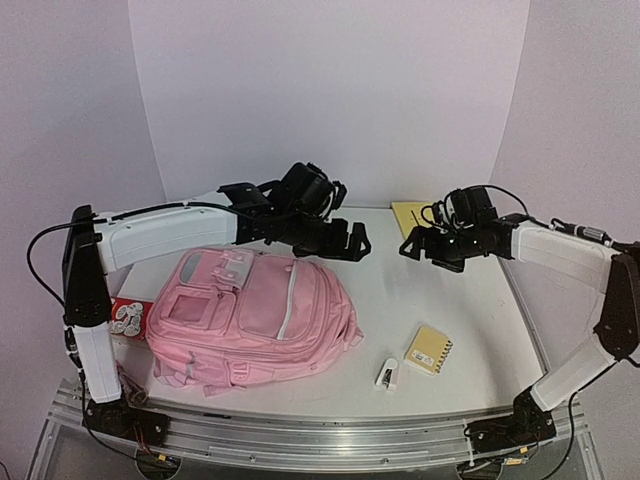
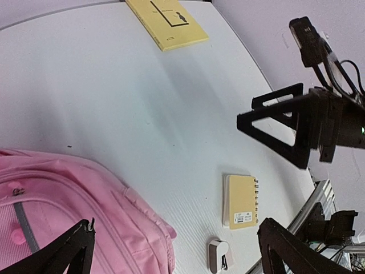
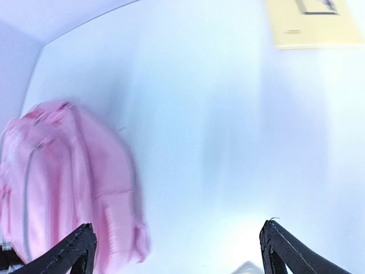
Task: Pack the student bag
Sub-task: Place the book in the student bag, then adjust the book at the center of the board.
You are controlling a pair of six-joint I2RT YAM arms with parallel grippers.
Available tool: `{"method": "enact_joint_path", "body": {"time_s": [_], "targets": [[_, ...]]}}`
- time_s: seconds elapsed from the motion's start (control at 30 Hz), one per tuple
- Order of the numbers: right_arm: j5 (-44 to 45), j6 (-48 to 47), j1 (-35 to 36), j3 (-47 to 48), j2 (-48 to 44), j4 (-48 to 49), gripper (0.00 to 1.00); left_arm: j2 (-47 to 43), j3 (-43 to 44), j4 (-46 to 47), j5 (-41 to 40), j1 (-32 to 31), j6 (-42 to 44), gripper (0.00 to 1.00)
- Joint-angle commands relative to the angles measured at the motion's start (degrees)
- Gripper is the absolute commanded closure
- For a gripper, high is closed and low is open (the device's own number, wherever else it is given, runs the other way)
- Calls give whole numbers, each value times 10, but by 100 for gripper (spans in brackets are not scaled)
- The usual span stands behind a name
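Nearest the bases, a small white gadget (image 1: pixel 388 374) and a spiral notepad (image 1: pixel 429 349) lie close together without touching, well to the near side of the right claw (image 1: pixel 415 250). The pink bag (image 1: pixel 250 320) lies flat on the table (image 1: pixel 400 300), just near-left of the left claw (image 1: pixel 352 243). In the left wrist view, its corner sits under one finger (image 2: pixel 82 240). A red-and-white packet (image 1: pixel 125 318) shows at the bag's left edge. Both claws hover over bare table with tips facing each other, spread wide and holding nothing. A yellow book (image 1: pixel 412 215) lies just beyond the right claw.
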Motion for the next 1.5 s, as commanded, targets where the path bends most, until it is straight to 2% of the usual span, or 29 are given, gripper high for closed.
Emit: {"method": "enact_joint_path", "body": {"time_s": [0.0,0.17,0.4,0.67,0.8,0.87,0.97,1.03,1.13,1.23,1.33,1.47], "targets": [[-22,-21,-95,79,77,-48,5,55,60,66,40,26,13,0],[-90,-18,-193,213,220,-70,8,138,107,89,60,51,4,0],[-160,3,-284,455,446,-92,13,227,180,111,58,65,6,0],[-201,20,-303,725,667,-98,15,290,211,163,62,84,11,0],[-214,52,-304,806,745,-100,17,335,254,168,88,107,-9,0],[-233,72,-304,838,772,-100,22,359,276,168,100,115,-17,0],[-262,85,-302,861,795,-100,30,388,301,172,103,125,-23,0],[-274,78,-300,850,792,-100,33,406,313,185,114,133,-38,0],[-282,70,-295,809,772,-104,45,432,331,215,122,144,-66,3],[-253,33,-280,810,762,-176,50,476,394,202,118,150,-84,7],[-213,-27,-255,817,756,-252,53,493,389,234,138,155,-109,7],[-157,-57,-217,771,726,-279,66,504,383,260,146,163,-134,6]]}}
